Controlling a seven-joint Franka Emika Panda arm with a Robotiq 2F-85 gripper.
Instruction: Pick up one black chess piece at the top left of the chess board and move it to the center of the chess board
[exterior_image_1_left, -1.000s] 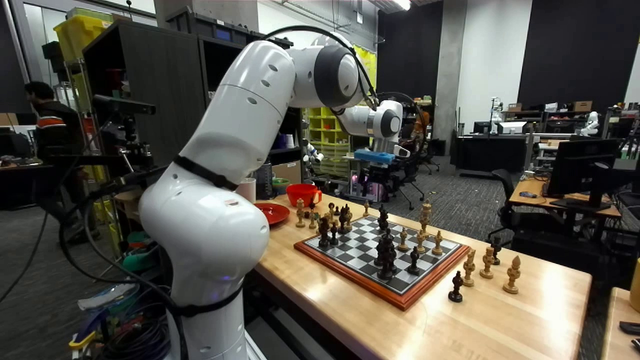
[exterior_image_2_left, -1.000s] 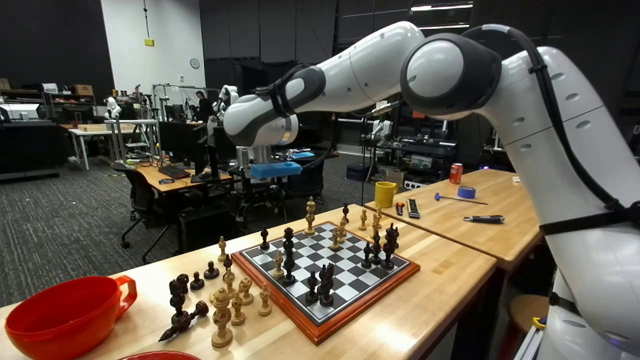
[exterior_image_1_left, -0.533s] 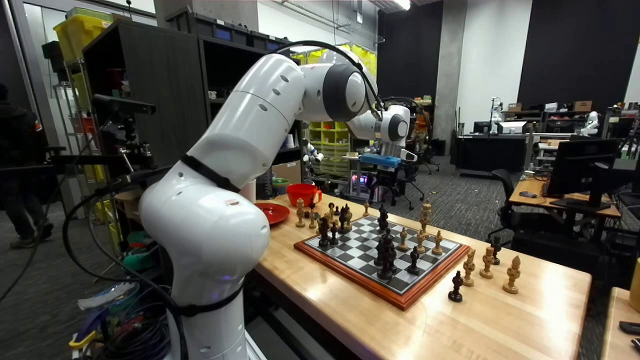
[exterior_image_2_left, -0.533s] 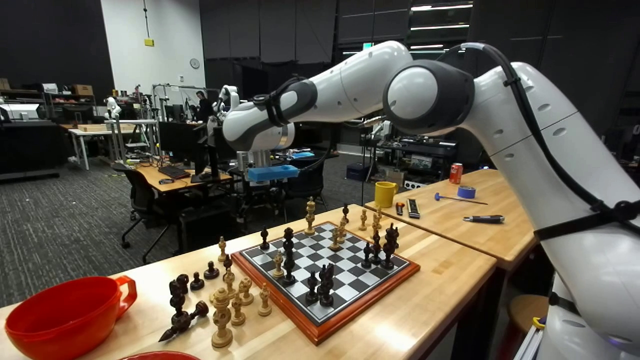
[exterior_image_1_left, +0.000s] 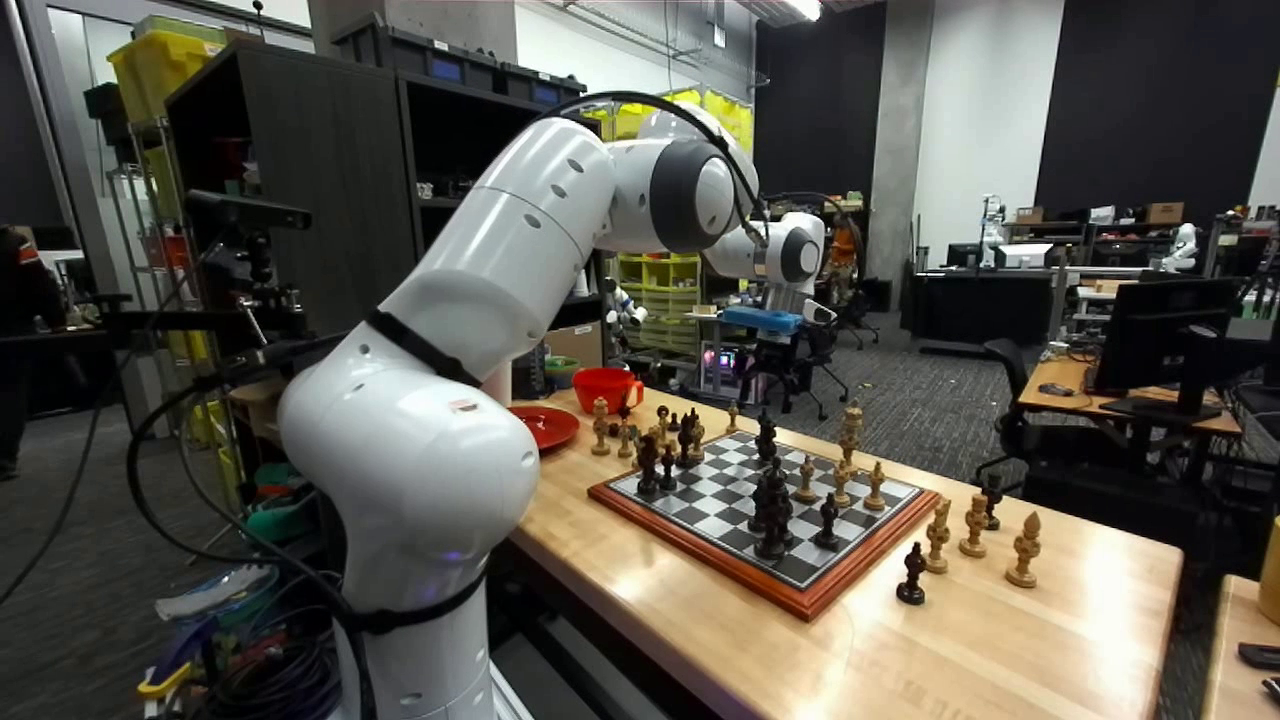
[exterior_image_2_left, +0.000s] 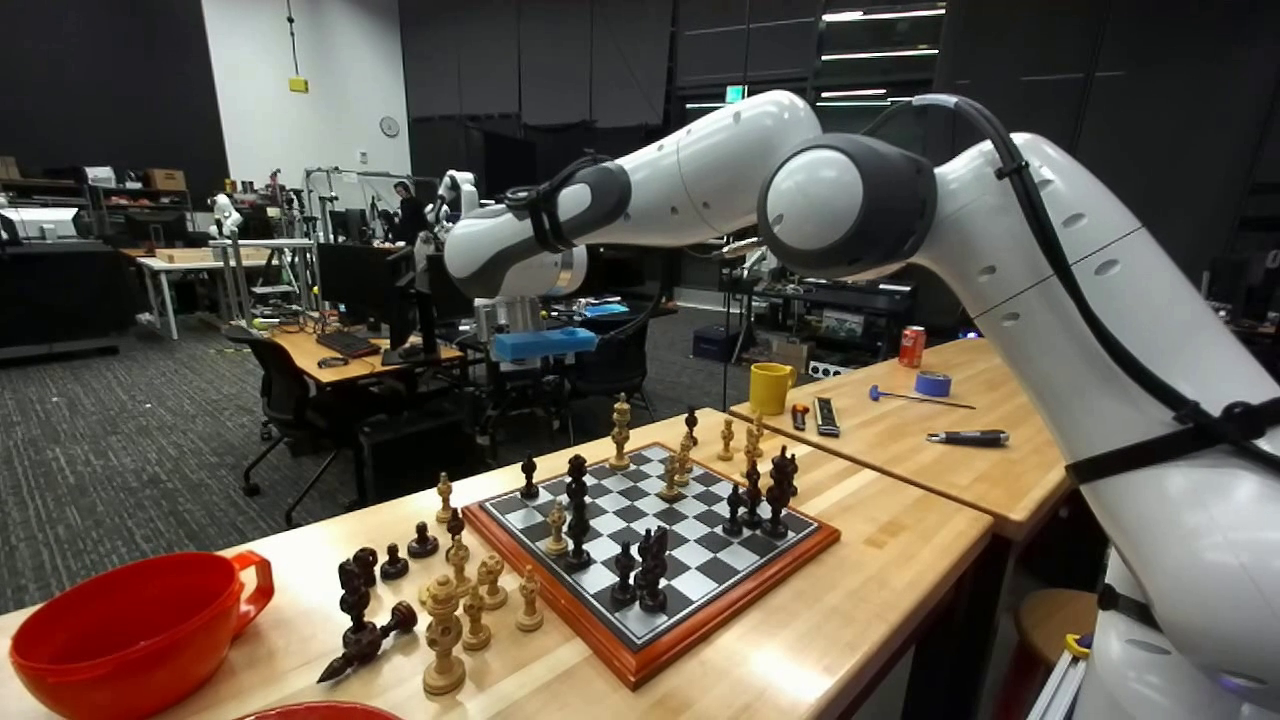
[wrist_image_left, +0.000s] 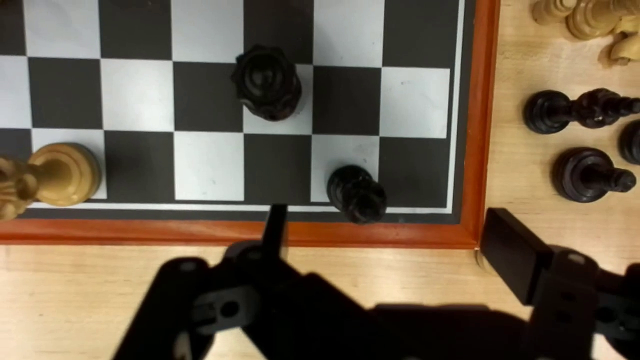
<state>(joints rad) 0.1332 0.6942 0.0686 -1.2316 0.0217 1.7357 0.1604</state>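
I have the end effector (wrist_image_left: 390, 227) with its jaws spread wide apart. In my wrist view they show in front of the rim of the chess board (exterior_image_2_left: 715, 570) and the tabletop (exterior_image_1_left: 900, 660) just outside it. The black chess piece (wrist_image_left: 356, 194) stands near a corner of the chess board, on the light square next to the dark corner square, in the row along the rim. I see it past the gap between the jaws, apart from both. Farther in on the chess board I have a tall black piece (wrist_image_left: 267, 82), and in that same edge row, well away from the corner, a tall pale piece (wrist_image_left: 65, 175).

In both exterior views my arm (exterior_image_2_left: 740, 180) reaches out over the tabletop, and the blue part (exterior_image_2_left: 545, 343) at its wrist hangs higher than the chess board. I cannot make out the jaws there against the dark background, so their height over the chess board I cannot tell.

Beside the chess board, in an exterior view, I find a cluster of pale pieces (exterior_image_2_left: 477, 620) on the tabletop, and near them a dark piece (exterior_image_2_left: 365, 645) lying on its side; a red mug (exterior_image_2_left: 140, 670) stands farther from the chess board on that side, near a red plate (exterior_image_1_left: 548, 427). Past the opposite edge of the chess board a pointed pale piece (exterior_image_1_left: 1025, 550) stands upright.
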